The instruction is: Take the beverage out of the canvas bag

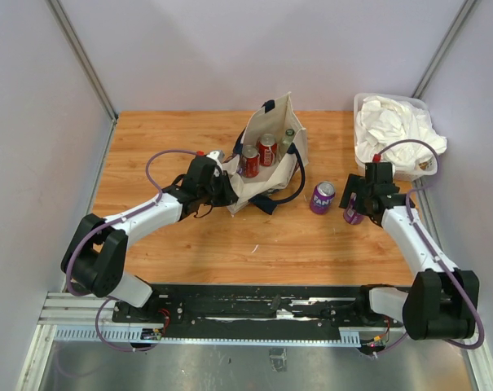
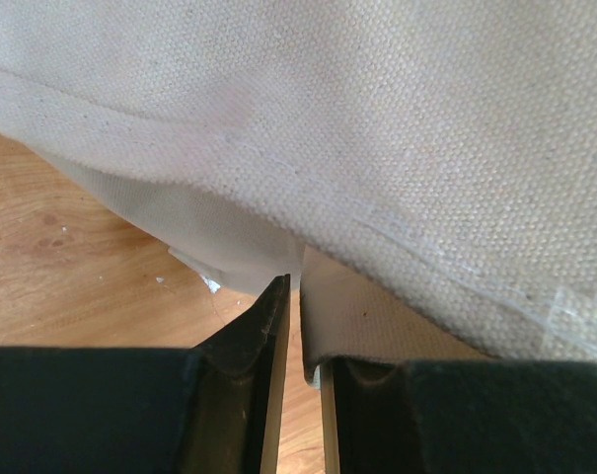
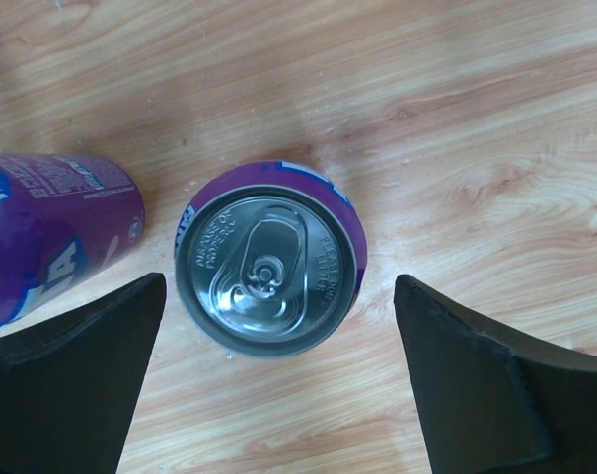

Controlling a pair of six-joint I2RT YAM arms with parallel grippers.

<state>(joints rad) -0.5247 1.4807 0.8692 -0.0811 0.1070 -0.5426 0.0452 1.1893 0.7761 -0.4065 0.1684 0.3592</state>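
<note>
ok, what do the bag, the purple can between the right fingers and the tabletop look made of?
Canvas bag: cream woven cloth, matte; coarse weave, stitched seams. Purple can: likely aluminium, silver lid with pull tab, glossy printed wall. Table: wood or wood-look laminate, grained; unclear which.

You count one canvas bag [image 1: 283,114]. Inside the bag: two red cans [image 1: 249,161]. On the surface [image 1: 230,244] right of the bag: two purple cans [image 1: 322,197] and one clear tub [image 1: 358,106] of white cloths.

Purple can [image 1: 323,197]: you can read "FAN" in big white letters.
Can lid [image 3: 270,259]: tiny raised words, "PLEASE" and "LITTER"; you cannot read the rest.
</note>
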